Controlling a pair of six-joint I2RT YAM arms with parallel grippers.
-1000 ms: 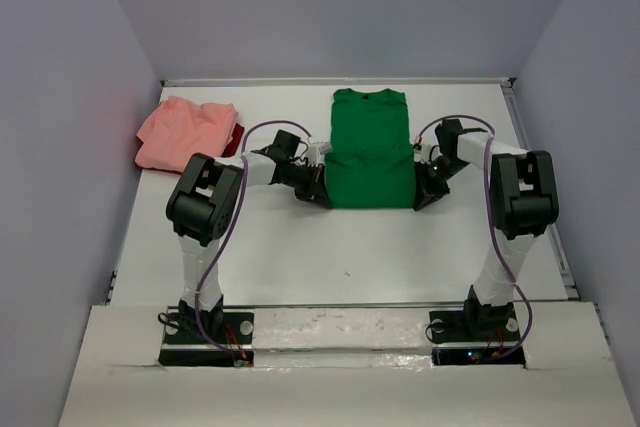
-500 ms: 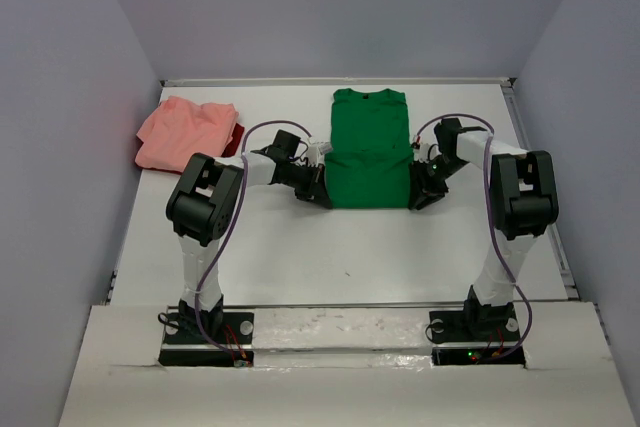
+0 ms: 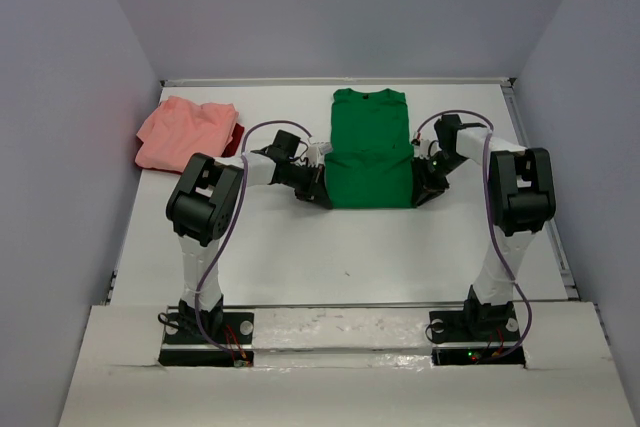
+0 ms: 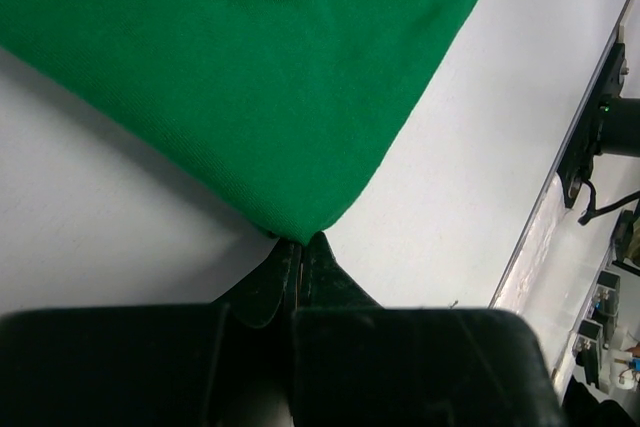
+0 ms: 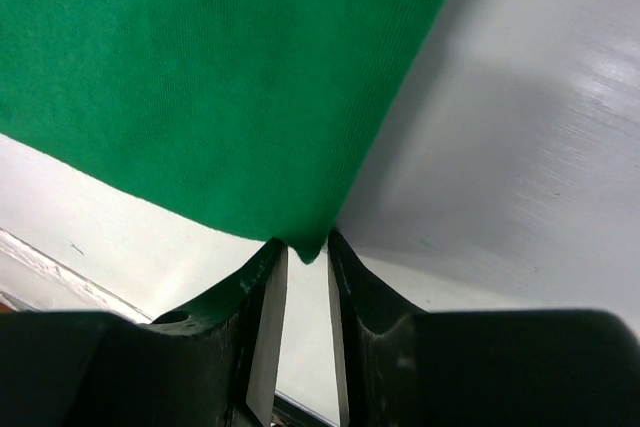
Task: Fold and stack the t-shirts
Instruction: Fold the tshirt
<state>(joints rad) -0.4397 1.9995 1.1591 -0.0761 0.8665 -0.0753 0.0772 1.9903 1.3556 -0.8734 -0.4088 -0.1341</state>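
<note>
While the salmon-pink t-shirt (image 3: 185, 132) lies crumpled far left, dark red cloth (image 3: 237, 136) at its edge, the left gripper (image 4: 298, 247) pinches the near-left corner of the green t-shirt (image 3: 370, 152) partly folded in the middle. On the right gripper (image 5: 300, 269) the jaws stand narrowly apart around that shirt's near-right corner.

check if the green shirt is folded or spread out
Partly folded: the green shirt lies as a narrow rectangle, sleeves tucked in.

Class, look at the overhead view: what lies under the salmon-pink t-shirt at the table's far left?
A strip of dark red cloth shows at the right edge of the salmon-pink t-shirt. How far it runs underneath, and what it is, stays covered.
</note>
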